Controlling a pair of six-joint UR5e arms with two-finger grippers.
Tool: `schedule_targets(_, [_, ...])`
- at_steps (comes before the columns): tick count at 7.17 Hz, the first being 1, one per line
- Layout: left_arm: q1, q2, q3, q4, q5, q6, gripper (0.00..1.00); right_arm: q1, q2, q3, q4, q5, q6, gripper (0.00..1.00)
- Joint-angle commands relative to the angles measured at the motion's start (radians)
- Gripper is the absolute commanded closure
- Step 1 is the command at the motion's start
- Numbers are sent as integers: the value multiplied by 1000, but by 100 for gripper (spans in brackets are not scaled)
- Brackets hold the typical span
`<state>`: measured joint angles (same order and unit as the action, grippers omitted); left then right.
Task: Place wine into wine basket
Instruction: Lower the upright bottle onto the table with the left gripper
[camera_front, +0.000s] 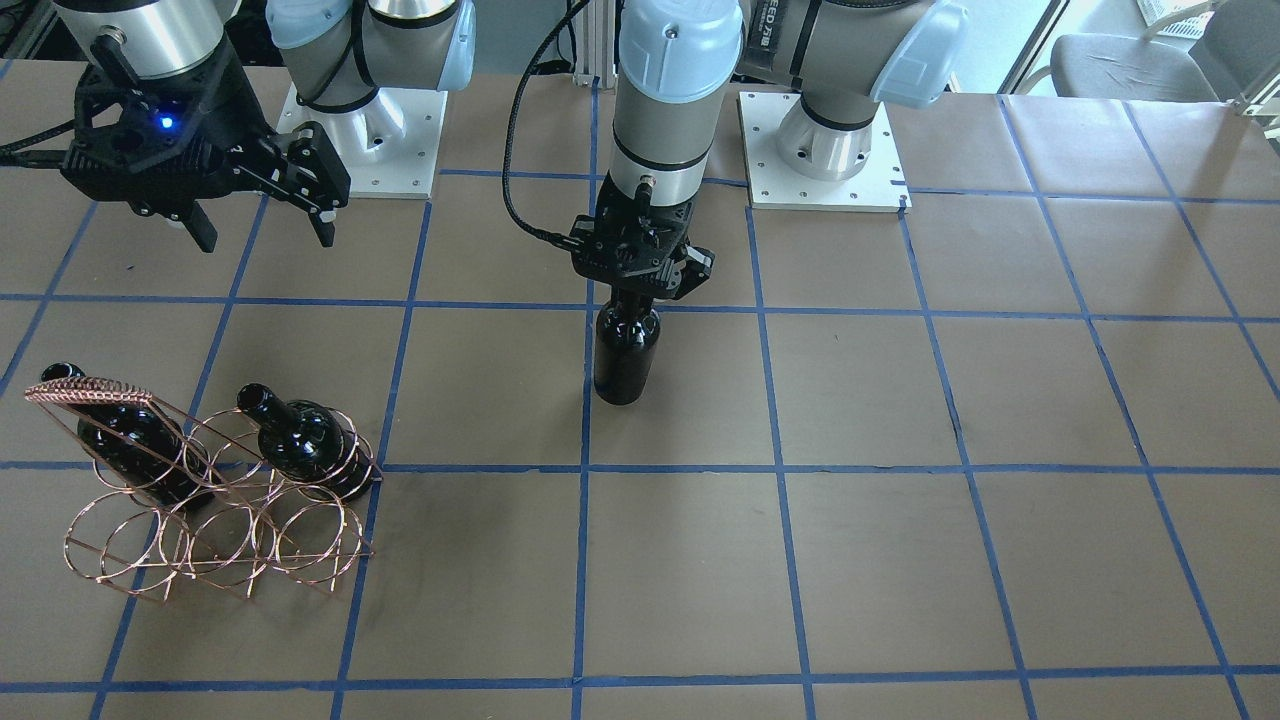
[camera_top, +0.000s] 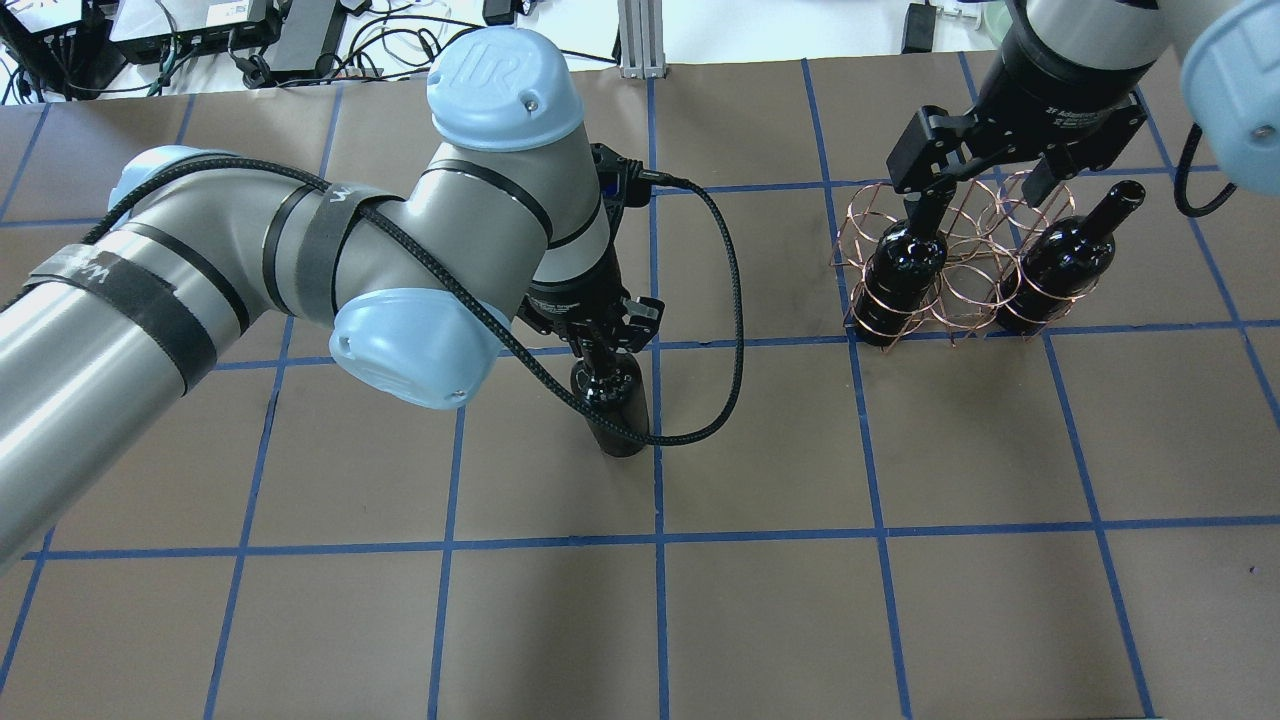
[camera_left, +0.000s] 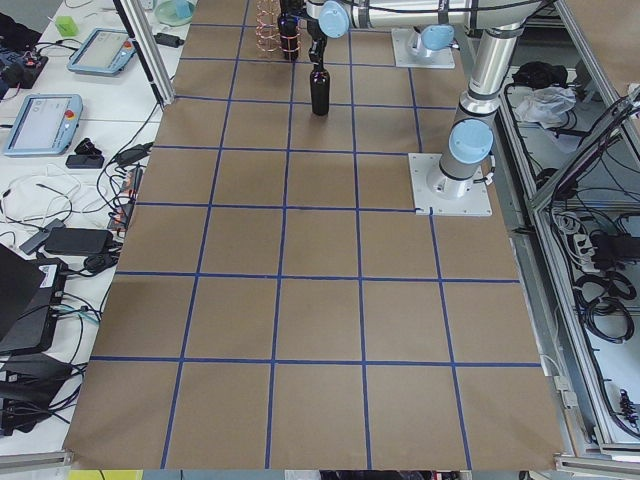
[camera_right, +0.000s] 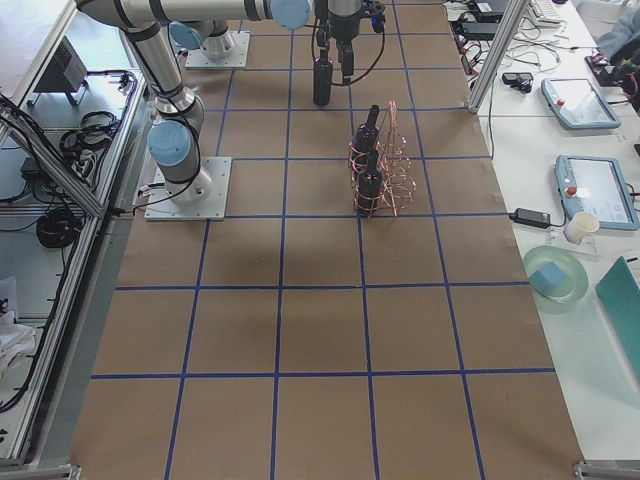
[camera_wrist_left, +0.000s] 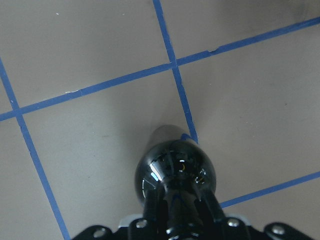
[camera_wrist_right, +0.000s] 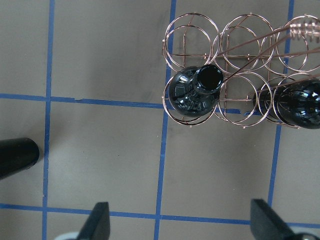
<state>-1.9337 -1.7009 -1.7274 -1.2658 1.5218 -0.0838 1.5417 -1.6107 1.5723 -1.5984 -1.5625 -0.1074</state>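
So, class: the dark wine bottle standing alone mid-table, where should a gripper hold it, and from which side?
By the slim neck, from straight above. The wine bottle stands upright on its base, so the neck is topmost and narrow enough for two fingers; the left gripper clamps it that way.

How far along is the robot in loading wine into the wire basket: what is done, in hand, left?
Done: first bottle and second bottle sit in the wine basket. In hand: the left gripper is shut on the neck of the third bottle, upright mid-table. Left: carry it over and slide it into a free ring. The right gripper hangs open by the basket.
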Motion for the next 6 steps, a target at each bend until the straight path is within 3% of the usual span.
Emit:
schedule_targets(1, [1,-8,-1,3,-2,-11,73,0,0,0,0,1,-2,0])
schedule_targets(2, [1,-13,2,6,-6,-23,33,0,0,0,0,-1,-2,0])
schedule_targets(3, [1,-10,9,6,-3,-24,0,0,0,0,0,-1,0,0])
schedule_targets(6, [18,13,119,-80,-3,-22,0,0,0,0,-5,-2,0,0])
